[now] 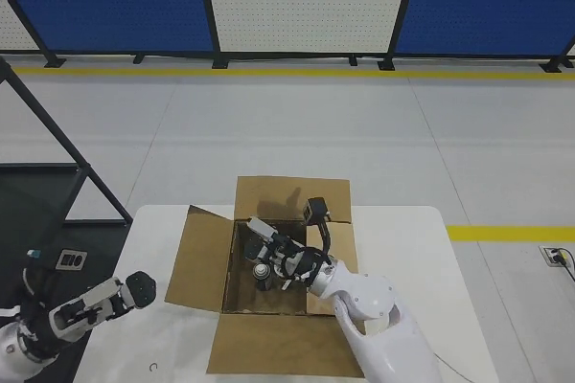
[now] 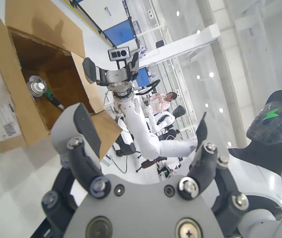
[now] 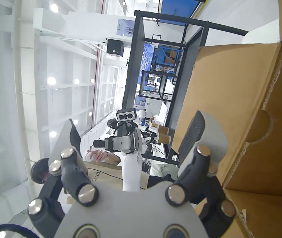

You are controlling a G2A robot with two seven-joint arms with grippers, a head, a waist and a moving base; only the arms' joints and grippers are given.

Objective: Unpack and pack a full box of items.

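**A:** Where does the box sit?

**B:** The brown cardboard box (image 1: 268, 196) stands open in the middle of the white table with rounded corners (image 1: 412, 287). Its four flaps are folded outward, away from the opening.

**A:** Is anything in it?

**B:** Yes, a clear bottle with a silvery top (image 2: 38, 87) is down on the floor of the box. From above its round top faces up, about midway across the opening. I can make out something green in the box beside it.

**A:** And the right arm?

**B:** The right gripper (image 3: 134, 118) is held over the box opening, above the bottle and turned sideways toward the table's left side. Its two fingers stand wide apart with nothing between them. The left wrist view shows the same spread and shows it clear of the bottle. One cardboard flap lies just beside its own wrist camera.

**A:** The left arm?

**B:** The left gripper (image 2: 141, 111) is at the table's left edge, just short of the box's nearest flap. Its fingers are spread too, and they are empty. It faces the box, with the bottle and the other arm in its line of sight.
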